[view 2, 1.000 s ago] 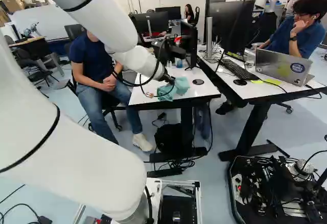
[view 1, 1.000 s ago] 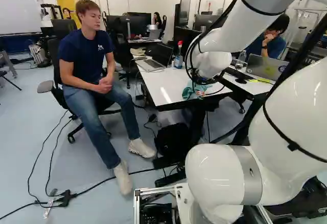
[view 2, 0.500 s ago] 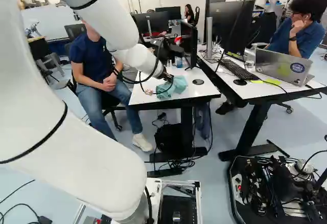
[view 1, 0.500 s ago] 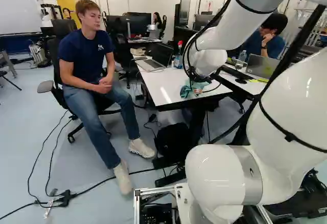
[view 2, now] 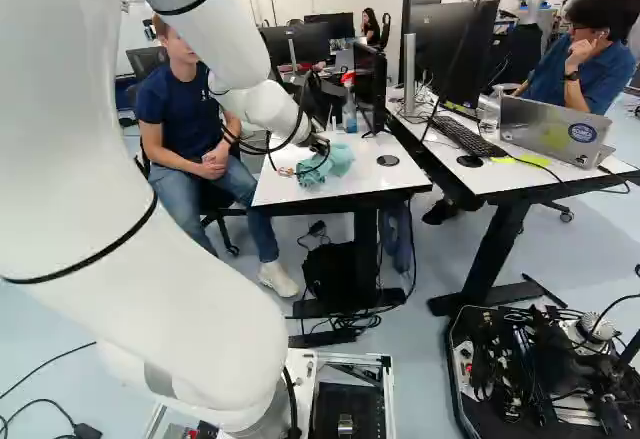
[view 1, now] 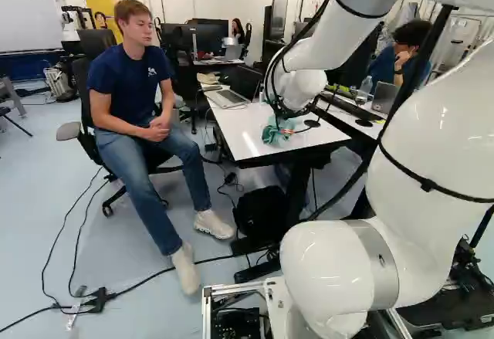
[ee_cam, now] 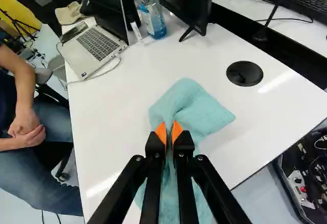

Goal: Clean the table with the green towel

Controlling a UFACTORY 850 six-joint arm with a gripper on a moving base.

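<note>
1. Two fingers of the gripper are drawn nearly together, with a bunched fold of the green towel pinched between their orange pads.
2. The towel lies on the white table, toward its near edge and inboard of the left edge. One part fans out flat ahead of the pads; the rest trails back under the fingers.
3. The step in hand looks to be wiping. Keep the pinch firm and let the fanned part do the work, pressing only enough for the cloth to lie flat; whether the fingertips touch the tabletop, I cannot tell.
4. Long, slow, overlapping strokes should suit it. Soft cloth will probably rumple when pushed, so drag it where possible and keep hard tips off the surface.
5. Turn strokes short of the laptop at the far left corner and its white cable, which the cloth could snag.
6. Leave room also before the spray bottle and the monitor along the far edge.
7. Pass lightly over the round black grommet toward the right edge; its rim might catch.
8. At the near edge, ease off before the cloth's tail slips over.
</note>
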